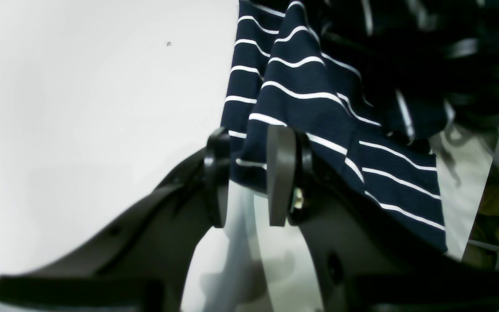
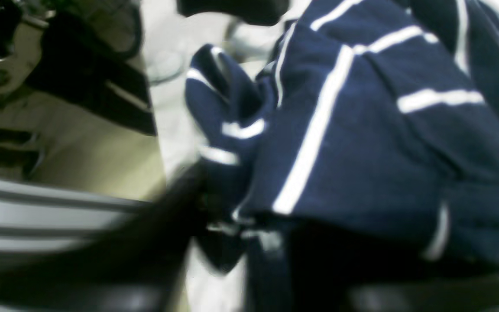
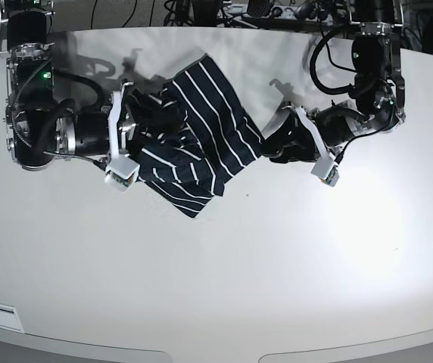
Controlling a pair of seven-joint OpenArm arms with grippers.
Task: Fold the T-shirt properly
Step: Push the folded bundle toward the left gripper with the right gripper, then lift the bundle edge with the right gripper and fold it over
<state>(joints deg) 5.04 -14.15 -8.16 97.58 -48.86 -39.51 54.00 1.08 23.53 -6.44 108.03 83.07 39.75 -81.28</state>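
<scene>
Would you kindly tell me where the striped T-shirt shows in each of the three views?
Left wrist: T-shirt fills the upper right, its edge beyond the left hand's pads.
Right wrist: it fills the centre and right, blurred.
Base: upper centre, bunched between both arms.
Shared landmark: the white table.

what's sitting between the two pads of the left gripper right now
Nothing sits between the left gripper pads; the left wrist view shows it.
</scene>
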